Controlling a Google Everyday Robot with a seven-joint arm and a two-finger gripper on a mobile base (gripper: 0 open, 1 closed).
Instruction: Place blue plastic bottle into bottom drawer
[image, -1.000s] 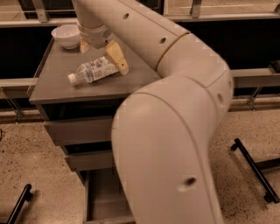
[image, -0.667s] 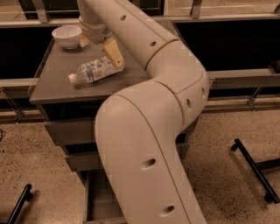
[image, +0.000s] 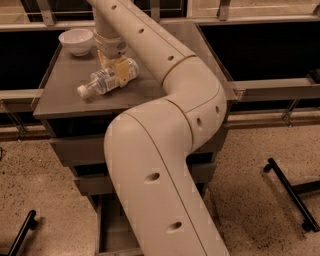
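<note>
camera view is showing the bottle (image: 102, 81) lying on its side on the cabinet top (image: 65, 100), its long axis running diagonally, cap (image: 81, 91) pointing front left and base back right. the gripper (image: 113, 68) is hanging over the bottle's base half, fingers (image: 122, 76) standing spread, one on each side of it. the bowl (image: 76, 40) is sitting upright near the back left corner, apart from the bottle. the drawer (image: 111, 231) is standing open below, partly hidden by the arm (image: 165, 150).
</note>
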